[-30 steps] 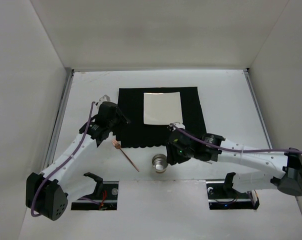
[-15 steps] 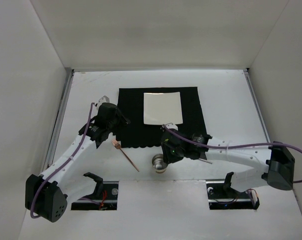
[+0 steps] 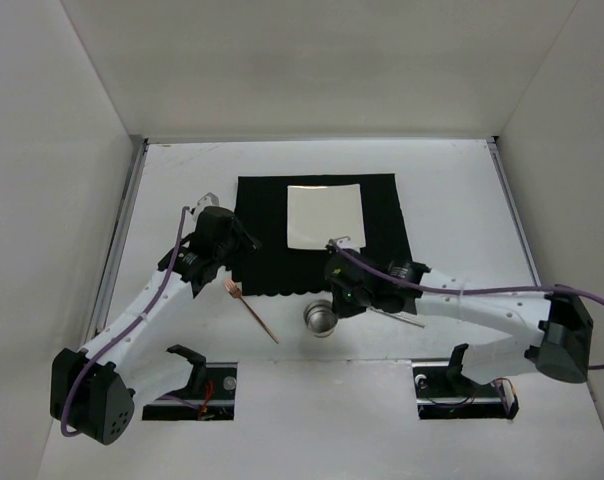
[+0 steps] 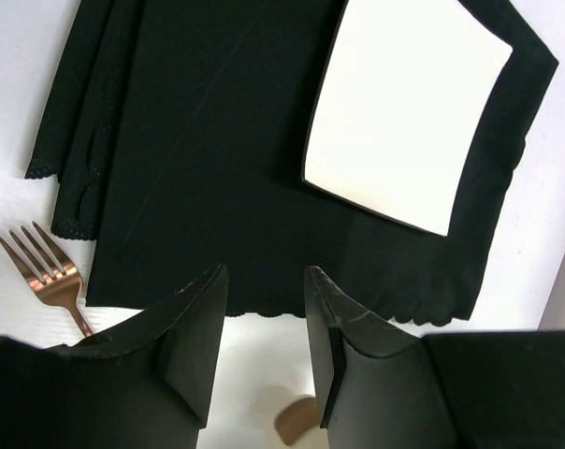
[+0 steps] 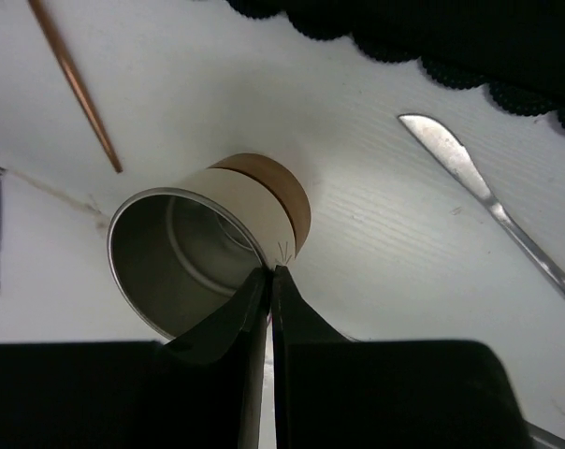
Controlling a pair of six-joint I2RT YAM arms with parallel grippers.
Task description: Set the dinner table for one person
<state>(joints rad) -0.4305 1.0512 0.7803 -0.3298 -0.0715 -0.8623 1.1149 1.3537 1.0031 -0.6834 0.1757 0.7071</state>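
Note:
A metal-lined cup (image 3: 320, 320) (image 5: 184, 257) with a white wall and copper base is held just above the white dinner table (image 3: 452, 200), just in front of the black mat (image 3: 382, 215). My right gripper (image 3: 340, 303) (image 5: 270, 271) is shut on the cup's rim, one finger inside and one outside. A square pale plate (image 3: 325, 215) (image 4: 404, 112) lies on the mat. A copper fork (image 3: 250, 308) (image 4: 44, 267) lies to the cup's left. My left gripper (image 3: 237, 250) (image 4: 267, 281) hangs open and empty over the mat's near left edge.
A silver knife (image 3: 400, 318) (image 5: 488, 196) lies on the table right of the cup, near the mat's scalloped front edge. The mat's left side is folded over (image 4: 86, 140). White walls close the table on three sides.
My right gripper moved left onto the cup and closed its jaws on the rim. The left arm has not moved.

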